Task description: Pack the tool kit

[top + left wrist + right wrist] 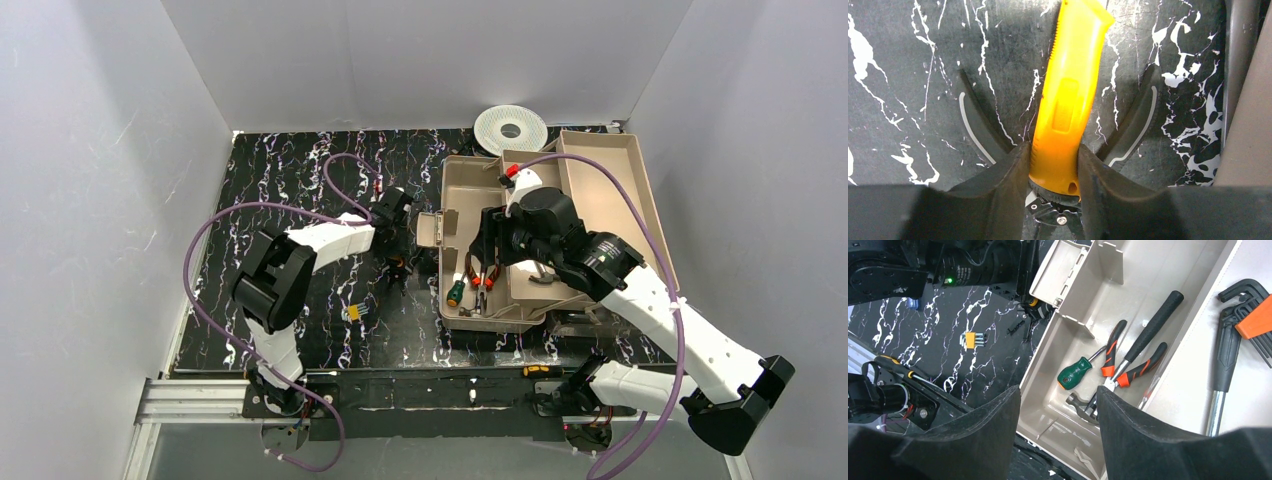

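The left claw [1054, 170] pinches a yellow-handled tool [1068, 100] down at the bench [290, 180], just left of the toolbox [455, 180], while the right claw [1058, 392] gapes wide above that box; the next move probably calls for lifting the tool rightward into it.

The left arm [322, 240] and right arm [690, 325] have glossy white link shells and bulky matte black joint housings. A thin purple cable [205, 245] loops along each. The left pincer [1054, 150] and right pincer [1058, 392] have thick black wedge-shaped fingers [983, 435]. One housing shows a small green light [950, 280].
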### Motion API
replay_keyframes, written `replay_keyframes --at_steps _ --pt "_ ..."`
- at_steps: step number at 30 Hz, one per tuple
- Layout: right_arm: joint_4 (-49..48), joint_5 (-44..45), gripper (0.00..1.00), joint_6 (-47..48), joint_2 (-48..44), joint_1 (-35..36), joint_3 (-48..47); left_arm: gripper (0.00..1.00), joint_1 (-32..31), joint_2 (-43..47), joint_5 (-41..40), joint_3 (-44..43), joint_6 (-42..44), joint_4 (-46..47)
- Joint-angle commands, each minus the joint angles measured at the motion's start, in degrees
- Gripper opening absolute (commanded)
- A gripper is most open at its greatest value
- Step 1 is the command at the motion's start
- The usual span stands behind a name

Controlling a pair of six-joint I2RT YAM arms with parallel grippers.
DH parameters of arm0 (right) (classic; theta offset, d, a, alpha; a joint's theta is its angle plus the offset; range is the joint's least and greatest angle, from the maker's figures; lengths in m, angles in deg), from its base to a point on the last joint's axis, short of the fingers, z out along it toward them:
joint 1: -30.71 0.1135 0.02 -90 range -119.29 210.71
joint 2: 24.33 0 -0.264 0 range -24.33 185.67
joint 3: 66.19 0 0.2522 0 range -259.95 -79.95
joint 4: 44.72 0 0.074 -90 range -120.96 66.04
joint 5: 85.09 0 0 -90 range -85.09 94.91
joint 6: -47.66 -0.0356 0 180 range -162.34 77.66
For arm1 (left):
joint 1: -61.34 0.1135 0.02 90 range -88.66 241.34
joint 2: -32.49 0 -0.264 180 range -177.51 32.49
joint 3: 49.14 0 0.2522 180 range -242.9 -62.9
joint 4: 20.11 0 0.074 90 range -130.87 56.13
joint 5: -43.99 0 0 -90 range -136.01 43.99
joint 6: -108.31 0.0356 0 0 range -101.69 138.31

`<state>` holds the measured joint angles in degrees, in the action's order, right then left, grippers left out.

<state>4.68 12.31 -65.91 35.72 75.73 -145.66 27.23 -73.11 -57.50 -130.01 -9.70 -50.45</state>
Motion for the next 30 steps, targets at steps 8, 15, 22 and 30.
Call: replay_keyframes --at_steps 8,15,22,30 --pt "-3.2 -0.9 0.65 0.1 -0.9 0.0 0.6 0.0 3.6 14.5 0.6 10.7 -2.2 1.0" --pt "-6.0 -7.6 0.65 -2.1 -0.4 0.0 0.4 0.0 3.6 33.0 5.6 18.0 -4.2 6.0" --pt "-22.9 -20.3 0.71 -8.0 -4.1 0.0 7.4 0.0 3.4 48.6 23.8 26.3 -10.2 20.5" --pt "-39.2 -26.3 0.78 -10.2 -7.1 0.0 14.1 0.0 3.0 54.7 44.6 32.4 -24.0 44.5"
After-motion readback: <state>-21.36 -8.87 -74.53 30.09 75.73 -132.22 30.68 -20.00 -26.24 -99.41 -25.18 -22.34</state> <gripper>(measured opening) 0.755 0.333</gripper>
